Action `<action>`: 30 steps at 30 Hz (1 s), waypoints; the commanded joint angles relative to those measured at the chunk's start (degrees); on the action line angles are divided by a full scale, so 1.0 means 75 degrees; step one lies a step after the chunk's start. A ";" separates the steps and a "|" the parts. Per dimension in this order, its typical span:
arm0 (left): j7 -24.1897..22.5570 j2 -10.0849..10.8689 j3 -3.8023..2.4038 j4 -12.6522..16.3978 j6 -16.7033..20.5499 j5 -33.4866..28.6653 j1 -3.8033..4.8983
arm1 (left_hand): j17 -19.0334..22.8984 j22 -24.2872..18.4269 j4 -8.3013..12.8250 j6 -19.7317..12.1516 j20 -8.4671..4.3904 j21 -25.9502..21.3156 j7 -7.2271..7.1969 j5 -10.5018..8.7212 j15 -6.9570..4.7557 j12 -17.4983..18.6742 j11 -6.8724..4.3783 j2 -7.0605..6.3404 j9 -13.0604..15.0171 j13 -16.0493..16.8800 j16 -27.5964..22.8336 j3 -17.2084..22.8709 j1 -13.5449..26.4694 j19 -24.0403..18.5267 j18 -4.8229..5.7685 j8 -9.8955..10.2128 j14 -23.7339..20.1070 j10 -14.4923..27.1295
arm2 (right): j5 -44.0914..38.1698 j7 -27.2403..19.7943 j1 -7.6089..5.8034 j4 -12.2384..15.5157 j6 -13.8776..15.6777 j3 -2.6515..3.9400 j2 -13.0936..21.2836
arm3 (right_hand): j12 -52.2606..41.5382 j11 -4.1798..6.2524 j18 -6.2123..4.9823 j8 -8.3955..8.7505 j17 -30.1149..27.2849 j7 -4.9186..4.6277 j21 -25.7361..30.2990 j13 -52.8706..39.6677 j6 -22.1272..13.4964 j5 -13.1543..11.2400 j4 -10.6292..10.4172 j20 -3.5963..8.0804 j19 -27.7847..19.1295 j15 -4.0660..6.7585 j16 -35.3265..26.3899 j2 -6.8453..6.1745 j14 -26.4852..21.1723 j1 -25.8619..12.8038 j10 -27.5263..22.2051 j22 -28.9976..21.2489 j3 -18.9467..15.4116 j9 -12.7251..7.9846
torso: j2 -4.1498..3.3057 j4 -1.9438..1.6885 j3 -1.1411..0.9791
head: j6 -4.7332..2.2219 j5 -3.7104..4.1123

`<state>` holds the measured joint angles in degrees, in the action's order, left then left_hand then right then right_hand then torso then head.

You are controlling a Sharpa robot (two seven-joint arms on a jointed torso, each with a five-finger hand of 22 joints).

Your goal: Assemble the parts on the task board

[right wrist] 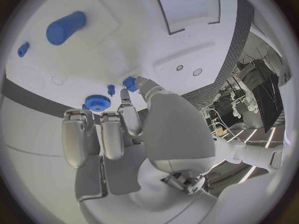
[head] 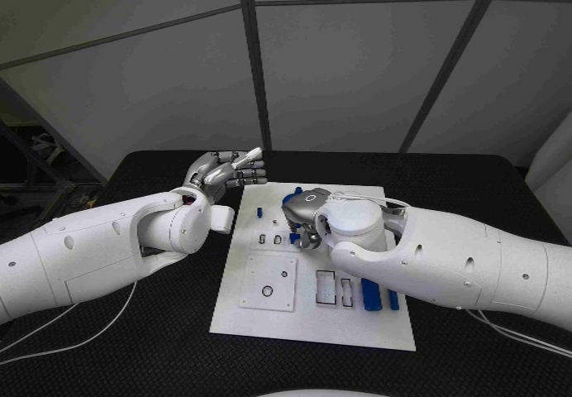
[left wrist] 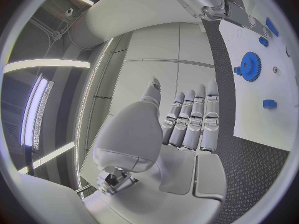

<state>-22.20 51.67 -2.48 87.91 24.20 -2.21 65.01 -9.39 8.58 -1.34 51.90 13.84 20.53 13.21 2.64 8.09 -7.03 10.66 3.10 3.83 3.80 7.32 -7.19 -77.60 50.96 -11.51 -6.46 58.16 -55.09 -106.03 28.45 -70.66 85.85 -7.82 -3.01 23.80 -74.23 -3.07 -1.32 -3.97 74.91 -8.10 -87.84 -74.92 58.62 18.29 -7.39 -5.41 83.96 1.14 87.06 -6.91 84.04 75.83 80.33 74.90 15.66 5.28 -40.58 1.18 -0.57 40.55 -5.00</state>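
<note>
Pinching a small blue part (right wrist: 129,81), the right hand (right wrist: 118,129) tips toward the task board (right wrist: 124,40).

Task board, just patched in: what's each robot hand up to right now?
The right robot hand is down over the far part of the task board; in the right wrist view its fingertips touch a small blue piece beside the blue gear. Whether it is actually pinched is unclear. The left robot hand is off the board's far left corner, fingers extended together, holding nothing. A blue cylinder lies near the board's right edge.
</note>
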 commanded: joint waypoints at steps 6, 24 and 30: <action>-0.0046 0.0008 -0.0005 0.0022 -0.0070 0.0051 0.0013 | -0.0010 -0.0011 0.0047 -0.0038 0.0034 -0.0026 0.0034 0.0024 0.0013 0.0045 0.0012 0.0032 -0.0010 -0.0011 -0.0020 -0.0009 -0.0063 0.0000 0.0151 0.0029 0.0027 0.0024 | -0.0037 -0.0066 -0.0016 0.0023 0.0308 -0.0001 0.0030 | 0.0046 -0.0018 0.0037 0.0023 0.1060 -0.0005 0.0023 -0.0155 -0.0115 -0.0088 -0.0018 -0.0033 0.0356 -0.0048 -0.0044 -0.0064 0.0576 -0.0087 -0.0050 0.1507 0.0015 -0.0011 | 0.0001 0.0000 0.0000 | -0.0003 0.0005; -0.0050 0.0011 -0.0004 0.0017 -0.0083 0.0051 0.0010 | -0.0010 -0.0011 0.0047 -0.0038 0.0034 -0.0026 0.0034 0.0024 0.0013 0.0045 0.0012 0.0032 -0.0010 -0.0011 -0.0020 -0.0009 -0.0063 0.0000 0.0151 0.0029 0.0027 0.0024 | 0.0057 -0.0687 -0.0007 0.0351 0.1793 -0.0004 0.0501 | 0.0014 -0.0051 0.0031 0.0022 0.1040 -0.0033 0.0041 -0.0172 -0.0281 -0.0325 -0.0069 -0.0063 0.0342 -0.0077 -0.0063 -0.0298 0.0574 -0.0196 -0.0030 0.1488 -0.0176 -0.0008 | -0.0005 0.0001 -0.0009 | -0.0025 -0.0004; -0.0047 0.0010 0.0000 0.0021 -0.0089 0.0051 0.0006 | -0.0014 -0.0016 0.0056 -0.0048 0.0037 -0.0030 0.0044 0.0024 0.0017 0.0058 0.0020 0.0040 -0.0010 -0.0011 -0.0032 -0.0021 -0.0069 0.0001 0.0151 0.0040 0.0029 0.0039 | 0.0143 -0.0929 0.0003 0.0320 0.2096 -0.0172 0.0558 | -0.0041 -0.0040 0.0032 0.0014 0.1065 -0.0019 0.0040 -0.0217 -0.0313 -0.0358 -0.0018 -0.0063 0.0346 -0.0070 -0.0054 -0.0285 0.0581 -0.0079 0.0003 0.1492 -0.0155 -0.0005 | -0.0009 -0.0004 -0.0019 | -0.0014 -0.0014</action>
<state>-22.20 51.76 -2.46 87.94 24.20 -2.21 65.00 -9.45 8.51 -1.17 51.90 13.84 20.53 13.21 2.64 8.09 -6.76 10.66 3.33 3.83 3.80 7.32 -7.35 -77.83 50.97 -11.51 -6.46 58.16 -55.09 -105.58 24.07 -70.63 88.26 4.31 -3.92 27.81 -74.34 -3.28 -1.32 -3.97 74.90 -8.39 -87.84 -74.92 56.68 15.80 -7.85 -5.41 83.96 0.93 86.82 -9.03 83.83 74.79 80.13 74.90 14.54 5.29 -40.62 1.18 -0.66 40.36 -5.05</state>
